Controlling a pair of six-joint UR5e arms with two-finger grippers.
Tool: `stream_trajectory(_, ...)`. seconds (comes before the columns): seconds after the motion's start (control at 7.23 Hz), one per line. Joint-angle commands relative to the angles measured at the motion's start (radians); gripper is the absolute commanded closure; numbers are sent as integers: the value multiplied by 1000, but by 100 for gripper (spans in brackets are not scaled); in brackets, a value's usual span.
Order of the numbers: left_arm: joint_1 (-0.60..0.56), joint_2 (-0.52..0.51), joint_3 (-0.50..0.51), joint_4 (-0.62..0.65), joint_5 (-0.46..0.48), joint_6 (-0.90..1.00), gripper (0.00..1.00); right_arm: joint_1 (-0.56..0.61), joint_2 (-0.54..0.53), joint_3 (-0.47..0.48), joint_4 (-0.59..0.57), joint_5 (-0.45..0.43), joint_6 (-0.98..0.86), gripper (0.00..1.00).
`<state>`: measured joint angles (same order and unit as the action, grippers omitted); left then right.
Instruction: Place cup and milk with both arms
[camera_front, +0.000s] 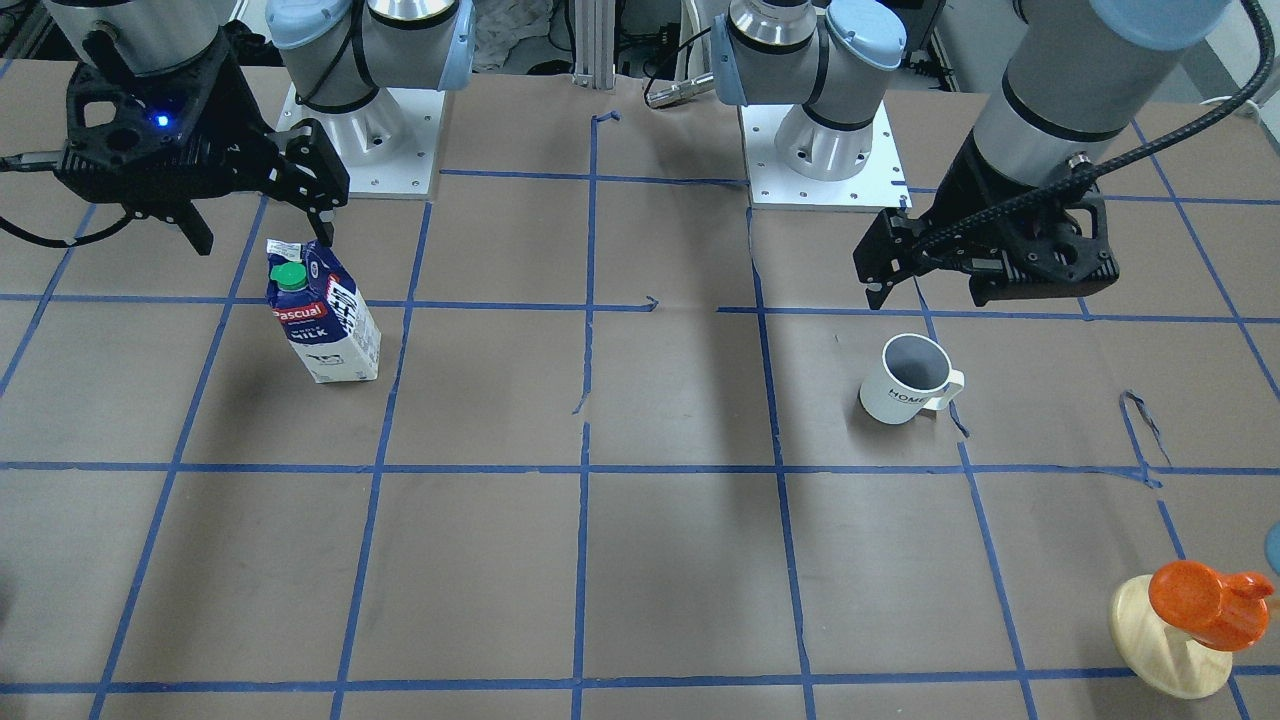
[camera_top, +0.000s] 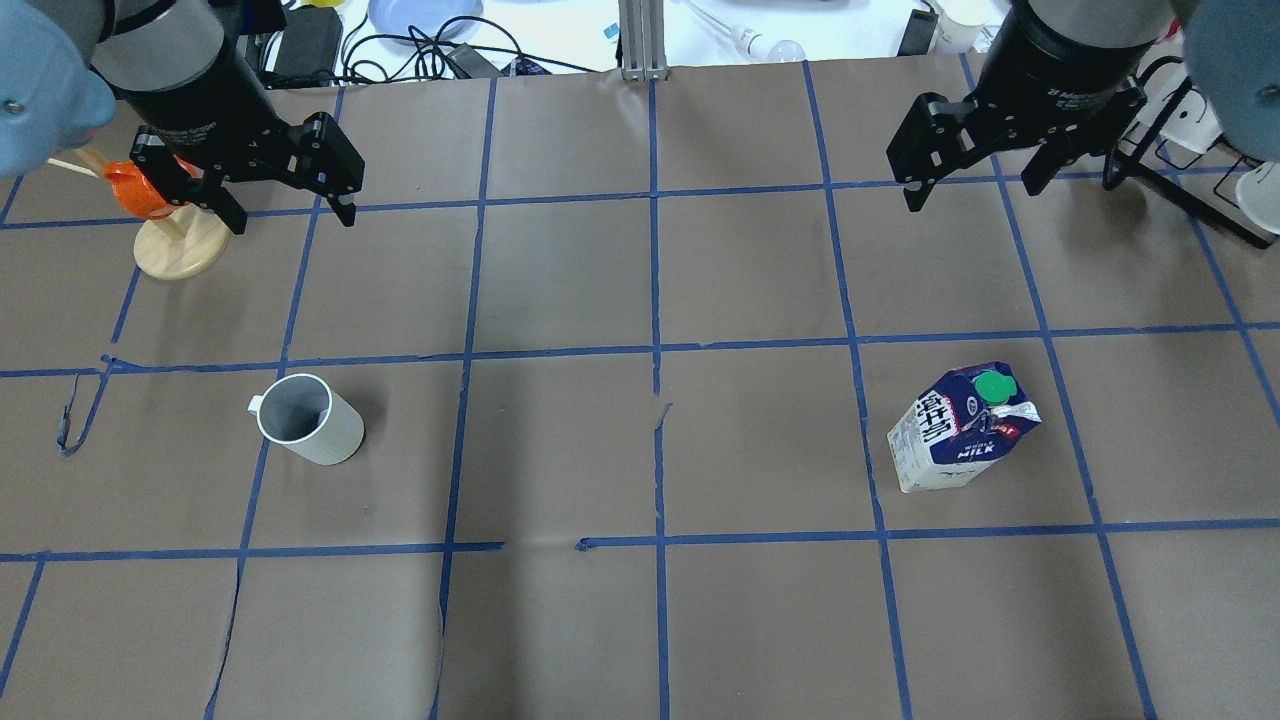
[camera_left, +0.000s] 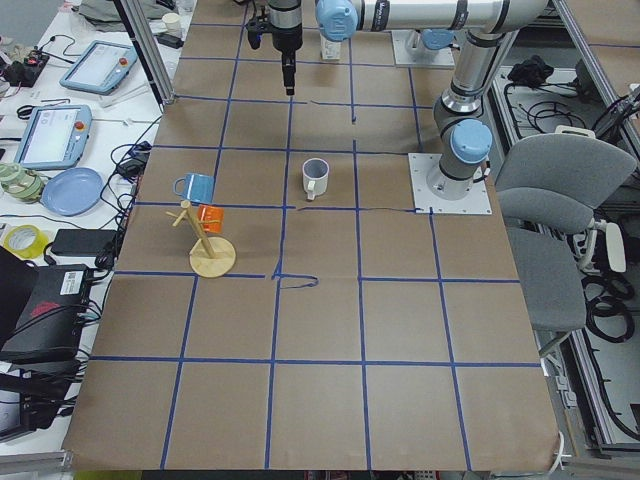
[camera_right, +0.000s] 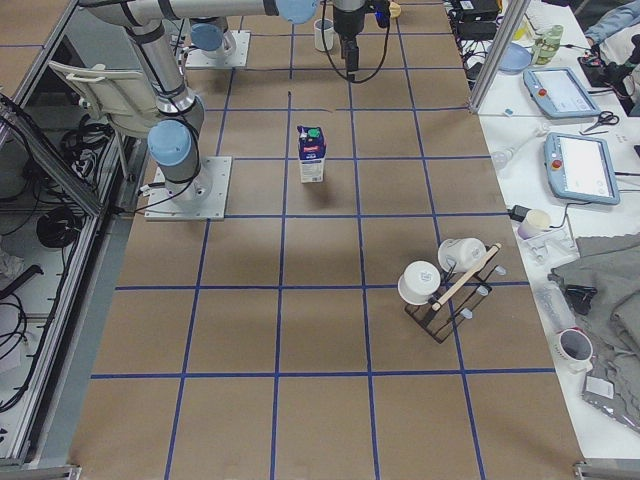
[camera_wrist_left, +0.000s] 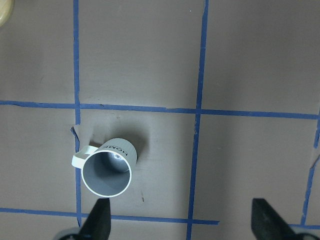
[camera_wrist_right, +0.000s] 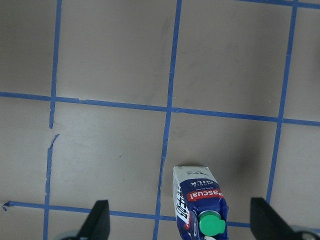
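The white cup (camera_top: 305, 420) with a grey inside stands upright on the brown table; it also shows in the front view (camera_front: 905, 380) and the left wrist view (camera_wrist_left: 107, 170). My left gripper (camera_top: 290, 210) is open and empty, high above the table; the cup lies below it, near one fingertip (camera_wrist_left: 100, 222). The milk carton (camera_top: 960, 430) with a green cap stands upright, also in the front view (camera_front: 325, 320) and the right wrist view (camera_wrist_right: 197, 200). My right gripper (camera_top: 970, 185) is open and empty, high above the carton.
An orange cup on a wooden stand (camera_top: 165, 235) sits near the left arm, at the table's far edge. A black rack with white mugs (camera_right: 450, 285) stands at the right end. The arm bases (camera_front: 360, 130) are bolted at the robot's side.
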<state>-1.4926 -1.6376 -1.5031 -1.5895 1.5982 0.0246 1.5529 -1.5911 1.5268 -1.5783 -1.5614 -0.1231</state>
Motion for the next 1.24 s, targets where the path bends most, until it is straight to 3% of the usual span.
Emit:
stream_trajectory(0.0,0,1,-2,-1,2,-2,0,13,3,4,-47,4,6,0)
stream_trajectory(1.11,-3,-21,1,2,-15,-18,0,13,2,9,-48,-14,76,0)
